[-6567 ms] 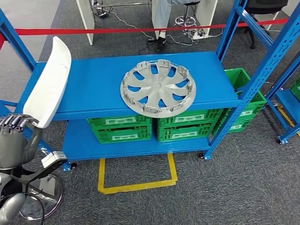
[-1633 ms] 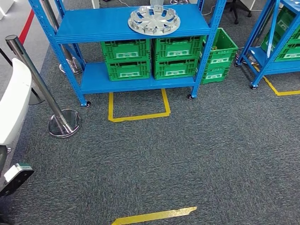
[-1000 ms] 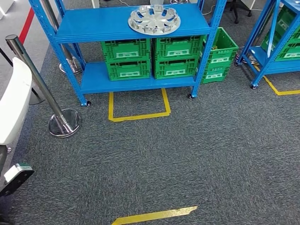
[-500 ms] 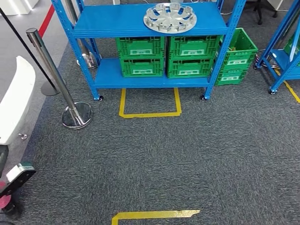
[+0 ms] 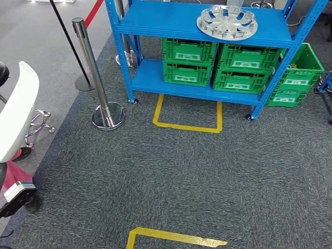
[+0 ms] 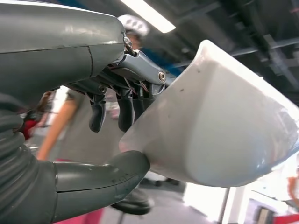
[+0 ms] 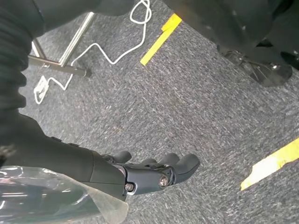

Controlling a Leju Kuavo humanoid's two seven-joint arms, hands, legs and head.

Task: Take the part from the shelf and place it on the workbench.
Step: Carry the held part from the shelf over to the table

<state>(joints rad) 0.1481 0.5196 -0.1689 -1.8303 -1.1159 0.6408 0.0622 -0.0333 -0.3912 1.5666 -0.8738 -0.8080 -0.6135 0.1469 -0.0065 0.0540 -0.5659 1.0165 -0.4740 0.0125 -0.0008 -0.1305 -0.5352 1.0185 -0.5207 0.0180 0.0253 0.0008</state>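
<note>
1. Head view: I see the white part (image 5: 15,111) at the side of the picture, well apart from the blue shelf (image 5: 203,23). I think it is off the shelf because it is being carried to the workbench. I cannot find the workbench, so I cannot say how far there is to go. The part is cut off at the edge, so I see just a piece of it. A silver wheel cover (image 5: 227,22) lies on top of the shelf. Green crates (image 5: 188,62) sit under it. A metal post (image 5: 99,85) stands on the grey carpet (image 5: 188,176) near the shelf.

2. Left wrist view: my left hand (image 6: 116,121) holds the white part (image 6: 218,126). The thick thumb (image 6: 105,175) sits under it and the dark fingers (image 6: 125,112) press on the other side. I think that keeps it from slipping. Some fingertips hide behind the part. The room behind is blurry.

3. Right wrist view: my right hand (image 7: 148,172) hangs over the carpet (image 7: 176,93) with nothing in it, fingers out loosely. Yellow tape (image 7: 271,163) and a white cord (image 7: 105,51) lie on the floor.
</note>
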